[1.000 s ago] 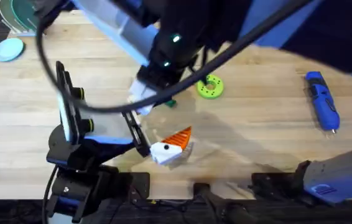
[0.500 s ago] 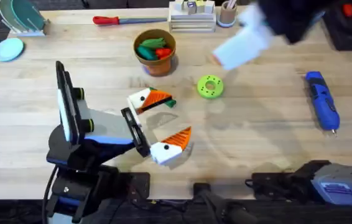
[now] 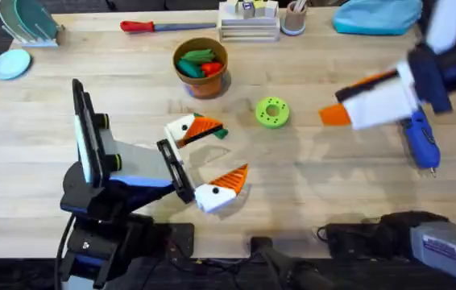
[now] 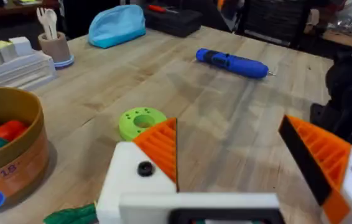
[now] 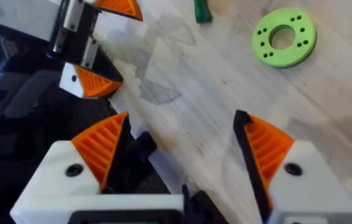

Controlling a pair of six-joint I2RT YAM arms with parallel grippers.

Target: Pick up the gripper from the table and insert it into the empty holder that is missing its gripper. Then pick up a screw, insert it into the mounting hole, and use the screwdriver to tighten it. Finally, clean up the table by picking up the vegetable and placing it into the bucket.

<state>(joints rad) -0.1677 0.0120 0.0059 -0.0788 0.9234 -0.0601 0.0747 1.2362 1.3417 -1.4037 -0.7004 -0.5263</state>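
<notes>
Hovering at the right of the overhead frame, the right pincer (image 3: 349, 101) hangs spread and empty above the surface (image 3: 317, 185), its white fingers with orange ribbed pads pointing toward frame left. Just beside it, toward the right edge, the blue screwdriver (image 3: 418, 130) lies flat with its thin metal tip toward the lower right. In the right wrist view that pincer (image 5: 182, 146) shows both orange pads well apart, nothing between them.

At lower centre-left, the left pincer (image 3: 212, 157) rests low, also spread and empty; its two white holders each carry an orange pad, so the holder (image 3: 181, 127) at its upper finger has its gripper (image 3: 206, 126) seated. In the left wrist view the left pincer (image 4: 238, 162) again shows a wide gap between the pads.

Touching or just beside that upper finger's tip lies the dark green vegetable (image 3: 220, 134). A lime-green disc (image 3: 272, 112) sits near frame centre. Above, the terracotta bucket (image 3: 201, 77) holds green and red toy items. A red-handled tool (image 3: 163, 26) lies along the top edge.
</notes>
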